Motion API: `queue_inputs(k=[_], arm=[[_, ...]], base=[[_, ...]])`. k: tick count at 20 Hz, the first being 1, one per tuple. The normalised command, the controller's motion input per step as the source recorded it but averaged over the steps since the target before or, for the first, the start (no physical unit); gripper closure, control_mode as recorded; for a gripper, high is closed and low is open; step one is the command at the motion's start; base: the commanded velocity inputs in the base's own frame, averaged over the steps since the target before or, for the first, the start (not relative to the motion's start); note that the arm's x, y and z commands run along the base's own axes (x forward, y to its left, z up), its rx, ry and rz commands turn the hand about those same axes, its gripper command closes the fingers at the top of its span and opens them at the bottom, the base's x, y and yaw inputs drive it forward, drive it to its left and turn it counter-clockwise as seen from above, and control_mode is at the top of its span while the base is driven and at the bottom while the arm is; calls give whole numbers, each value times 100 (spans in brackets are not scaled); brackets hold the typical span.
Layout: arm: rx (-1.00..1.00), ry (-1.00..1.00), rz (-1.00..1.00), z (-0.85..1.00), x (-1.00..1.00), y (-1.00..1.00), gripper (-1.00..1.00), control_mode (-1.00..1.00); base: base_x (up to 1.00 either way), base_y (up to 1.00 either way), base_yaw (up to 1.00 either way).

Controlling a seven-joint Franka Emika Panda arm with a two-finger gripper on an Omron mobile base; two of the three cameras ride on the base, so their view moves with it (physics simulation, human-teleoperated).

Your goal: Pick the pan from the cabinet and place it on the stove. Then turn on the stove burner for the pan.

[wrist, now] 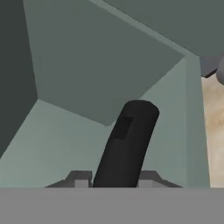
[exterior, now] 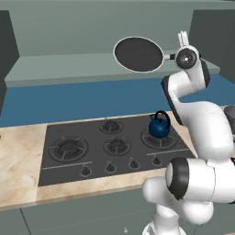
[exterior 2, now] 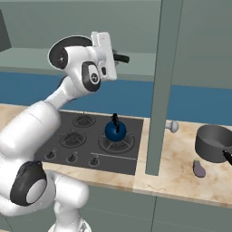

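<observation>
Item: pan [exterior: 138, 54], black, pale-rimmed, held level above the cabinet [exterior: 69, 69] shelf's right end. Gripper [wrist: 117, 183] was clamped narrow on its handle (fingertips flanking the dark bar). Advised: keep it flat, carry it to the stove [exterior: 114, 147], left-end stove burner [exterior: 68, 148], clear of kettle [exterior: 159, 125].

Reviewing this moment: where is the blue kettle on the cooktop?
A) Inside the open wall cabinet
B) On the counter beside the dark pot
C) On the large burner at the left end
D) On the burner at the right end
D: the blue kettle sits on the right-end burner of the stove, while the large left burner is bare.
</observation>
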Motion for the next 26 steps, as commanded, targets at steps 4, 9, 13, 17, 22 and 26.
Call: queue_inputs(k=[4,9,13,17,22,26], arm=[[2,-1,0,0,-92,1,100,-100],[0,0,0,-1,-63,20,100,-100],[0,0,0,-8,-49,29,100,-100],[-1,3,0,-11,-36,36,100,-100],[0,4,0,-2,-44,39,100,-100],[0,5,0,-3,-50,44,100,-100]], base=[[0,0,0],[0,0,0],[0,0,0],[0,0,0],[0,0,0],[0,0,0]])
